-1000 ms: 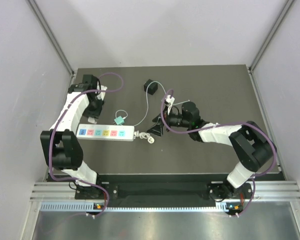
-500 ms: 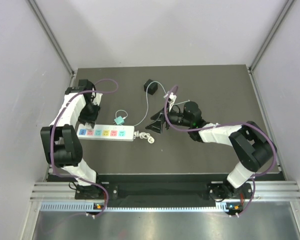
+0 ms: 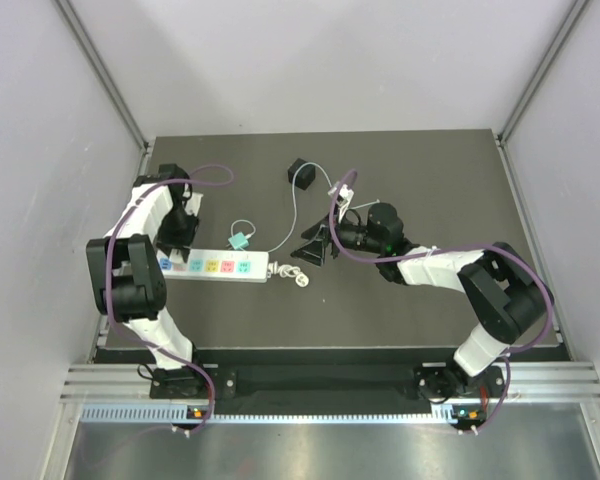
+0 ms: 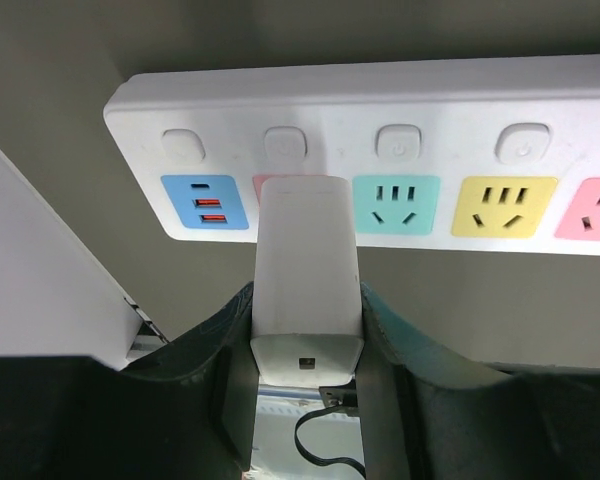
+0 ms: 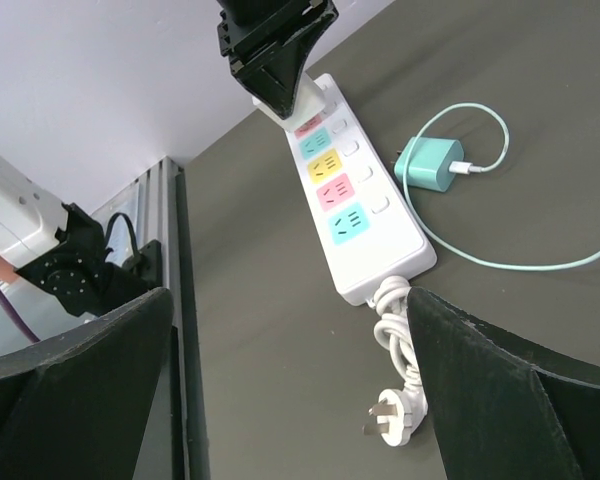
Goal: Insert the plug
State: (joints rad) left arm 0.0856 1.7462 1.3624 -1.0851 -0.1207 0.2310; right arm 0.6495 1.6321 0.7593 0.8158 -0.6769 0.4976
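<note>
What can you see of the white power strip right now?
The power strip is a long white plastic bar lying flat on the dark table. Its top carries six coloured panels in a row: blue with USB ports at the end nearest the left arm, then pink, teal, yellow, pink, light blue, each beside a rounded white button. A bundled white cord ending in a three-pin plug leaves its other end. The white adapter in the left gripper covers the second panel; whether it is seated cannot be told.

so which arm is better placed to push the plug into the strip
Left. The left gripper is shut on the white adapter, lined up over the power strip at the socket beside the blue one. The right gripper is open and empty, off past the strip's cord end.
</note>
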